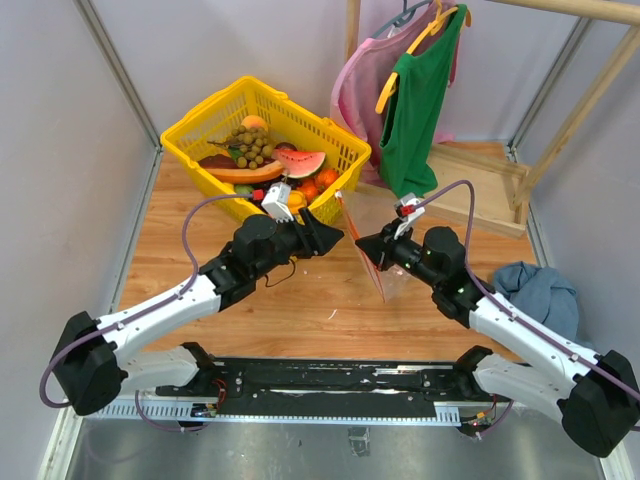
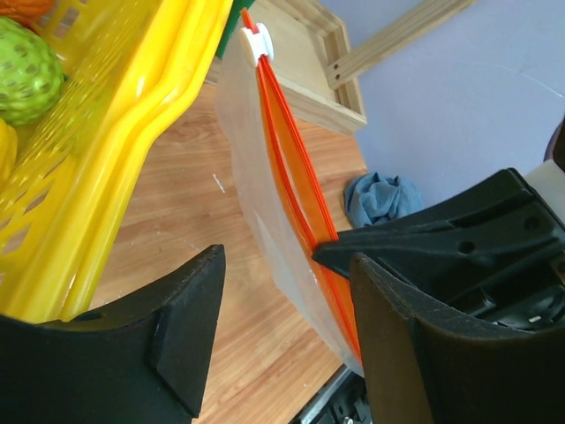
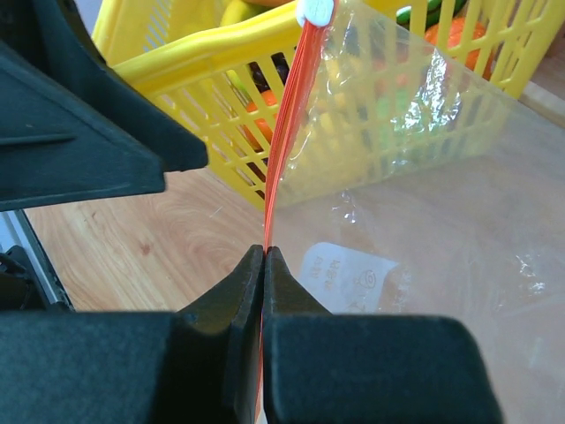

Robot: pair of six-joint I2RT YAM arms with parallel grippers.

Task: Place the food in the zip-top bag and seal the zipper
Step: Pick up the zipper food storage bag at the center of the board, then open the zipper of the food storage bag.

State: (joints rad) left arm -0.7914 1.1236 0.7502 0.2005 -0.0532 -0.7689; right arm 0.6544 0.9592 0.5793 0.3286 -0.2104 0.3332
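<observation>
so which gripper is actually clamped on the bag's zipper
The right gripper: its jaws are pressed shut on the orange-red zipper. The left gripper is open, with its jaws clearly apart.

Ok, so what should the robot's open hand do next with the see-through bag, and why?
Probably close the left gripper on the thin orange-red zipper strip of the clear crinkly plastic bag. The strip runs just ahead of its open fingers, the right gripper pinches it, and the toy food lies in the yellow mesh basket, so the mouth likely needs pulling open.

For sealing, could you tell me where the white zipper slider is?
Left wrist view, top centre: the slider caps the zipper's far end, beside the yellow basket.
</observation>
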